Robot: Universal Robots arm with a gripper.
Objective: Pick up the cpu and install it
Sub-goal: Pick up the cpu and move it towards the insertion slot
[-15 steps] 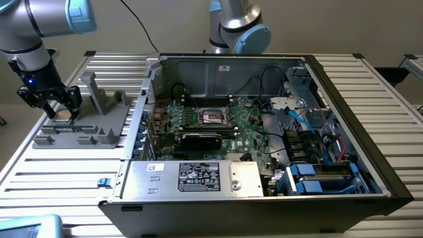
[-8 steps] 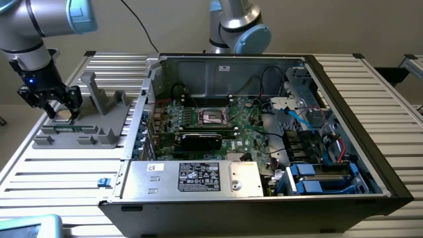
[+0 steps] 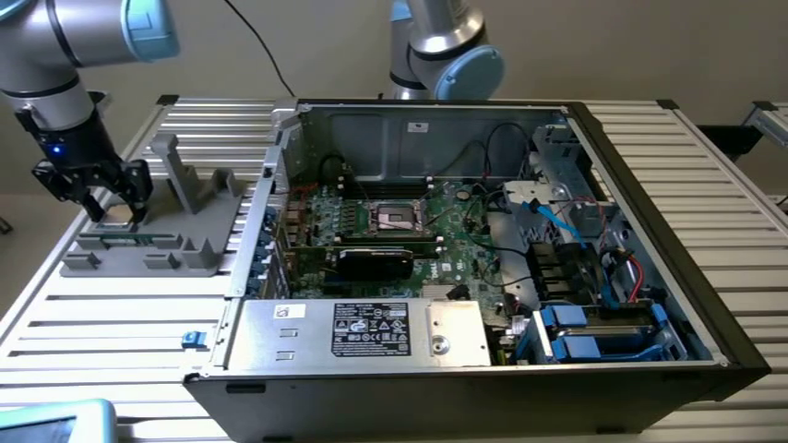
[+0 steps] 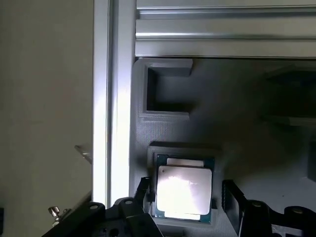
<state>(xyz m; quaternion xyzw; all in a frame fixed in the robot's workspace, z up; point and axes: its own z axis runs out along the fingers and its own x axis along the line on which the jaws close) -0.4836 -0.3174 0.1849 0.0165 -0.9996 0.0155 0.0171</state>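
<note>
The gripper (image 3: 114, 215) hangs low over the grey tray (image 3: 197, 242) on the exterior view's left. Its fingers (image 4: 233, 197) are spread, with the cpu (image 4: 183, 190) lying flat between them.

Silvery cpu (image 4: 183, 190) with a green edge; grey tray (image 4: 165, 129); green motherboard (image 3: 466, 224); seemingly black fingers (image 4: 231, 198).

A cpu (image 4: 183, 191) lies flat in a grey tray's (image 4: 232, 118) recess. The gripper (image 4: 187, 196) straddles the cpu, fingers (image 4: 231, 200) spread clear of it
</note>
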